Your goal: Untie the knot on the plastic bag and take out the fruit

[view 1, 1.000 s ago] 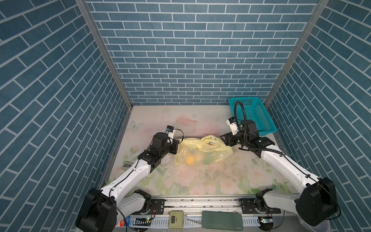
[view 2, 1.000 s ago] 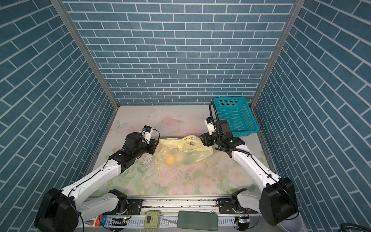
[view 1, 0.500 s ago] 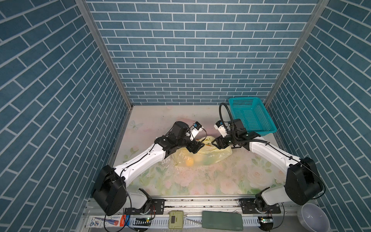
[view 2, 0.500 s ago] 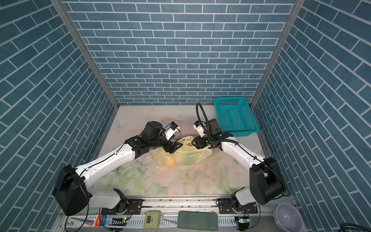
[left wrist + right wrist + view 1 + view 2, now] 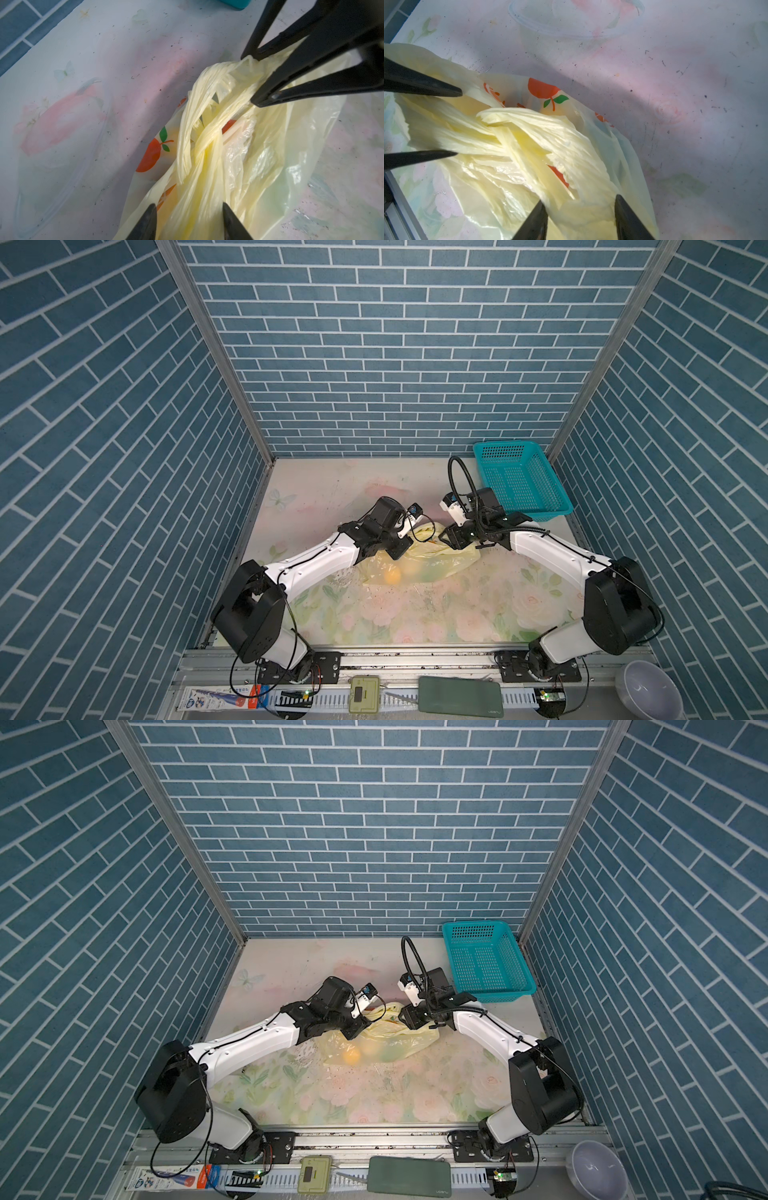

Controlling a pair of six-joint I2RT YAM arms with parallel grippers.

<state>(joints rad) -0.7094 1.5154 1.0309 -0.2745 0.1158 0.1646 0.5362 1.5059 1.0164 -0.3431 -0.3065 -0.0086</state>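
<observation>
The plastic bag (image 5: 432, 565) lies mid-desk (image 5: 332, 489), its knot (image 5: 207, 137) tied and fruit (image 5: 392, 577) showing through. The left hand (image 5: 189, 205) and right hand (image 5: 579, 199) each straddle 1 handle strip, fingers partly apart. Neither is grasping yet.

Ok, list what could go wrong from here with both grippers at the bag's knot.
1. The left gripper and right gripper both straddle handle strips beside the knot, jaws open. Closing and pulling apart could tighten it rather than loosen it.
2. The plastic bag looks thin and translucent, so a pinch may slip or tear.
3. The two grippers work tip to tip and might collide.
</observation>
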